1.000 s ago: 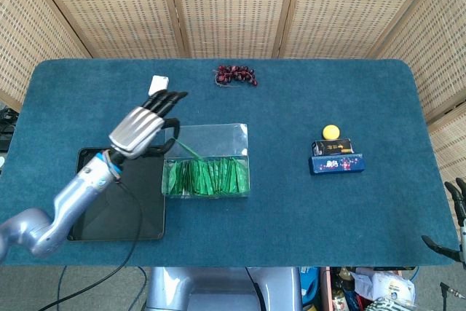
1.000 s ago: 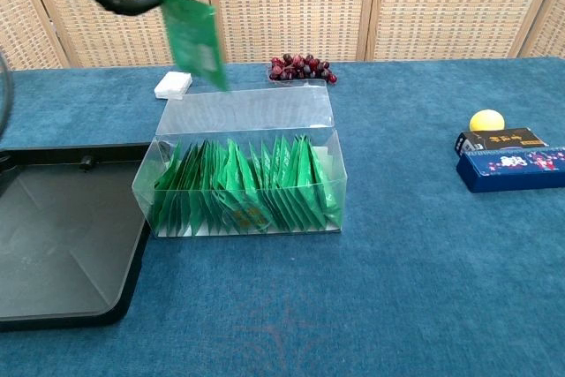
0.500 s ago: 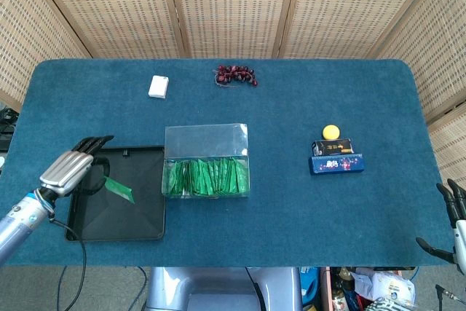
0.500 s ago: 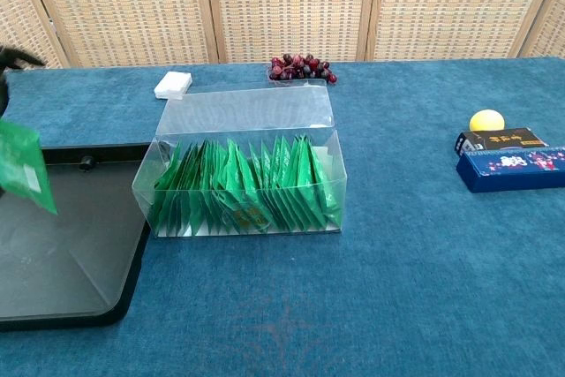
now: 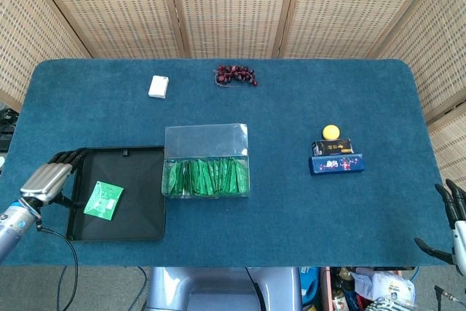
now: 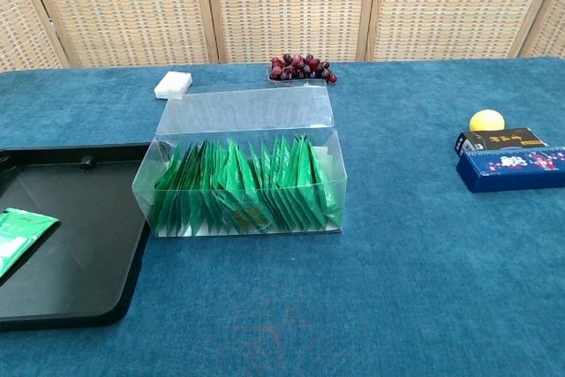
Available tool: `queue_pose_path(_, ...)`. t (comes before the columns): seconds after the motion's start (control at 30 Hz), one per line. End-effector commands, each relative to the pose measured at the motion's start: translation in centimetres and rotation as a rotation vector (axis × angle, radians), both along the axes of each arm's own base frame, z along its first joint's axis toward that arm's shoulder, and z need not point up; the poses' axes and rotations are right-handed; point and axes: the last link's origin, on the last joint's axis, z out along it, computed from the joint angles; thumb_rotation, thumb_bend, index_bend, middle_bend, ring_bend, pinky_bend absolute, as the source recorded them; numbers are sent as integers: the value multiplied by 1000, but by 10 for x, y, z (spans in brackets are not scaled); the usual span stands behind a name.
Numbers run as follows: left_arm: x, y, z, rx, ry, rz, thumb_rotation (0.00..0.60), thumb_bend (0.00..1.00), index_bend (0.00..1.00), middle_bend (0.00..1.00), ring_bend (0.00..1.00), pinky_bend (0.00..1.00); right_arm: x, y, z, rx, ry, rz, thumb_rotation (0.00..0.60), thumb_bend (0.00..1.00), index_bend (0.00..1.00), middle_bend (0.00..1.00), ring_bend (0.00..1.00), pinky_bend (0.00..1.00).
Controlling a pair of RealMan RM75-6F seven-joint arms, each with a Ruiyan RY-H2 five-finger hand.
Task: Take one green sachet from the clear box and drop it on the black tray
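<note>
The flat green foil sachet (image 5: 103,199) lies on the shallow black plastic tray (image 5: 138,229) — released. The left hand (image 5: 48,181), fingers spread and holding nothing, hovers at the tray's left rim; a careless withdrawal could nudge the tray. The right hand (image 5: 453,218) idles empty, fingers apart, well away.

A blue table (image 5: 291,209) is seen. On it are set a black tray (image 5: 138,216), a clear box (image 5: 206,152), red grapes (image 5: 235,75), a white block (image 5: 158,87), a yellow ball (image 5: 332,131) and two small boxes (image 5: 336,158).
</note>
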Motion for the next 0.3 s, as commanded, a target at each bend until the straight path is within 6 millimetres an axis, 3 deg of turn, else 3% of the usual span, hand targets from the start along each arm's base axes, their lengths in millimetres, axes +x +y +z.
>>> queue_pose_path(0.03, 3, -21, 17, 297, -69, -103, 600, 68, 0, 0, 0, 0, 0, 1, 1, -3, -1, 5, 600, 0, 0, 0, 0, 0)
queue_pose_path(0.3, 0, -65, 16, 483, -34, -155, 600, 68, 0, 0, 0, 0, 2, 1, 4, -46, 40, 28, 600, 0, 0, 0, 0, 0)
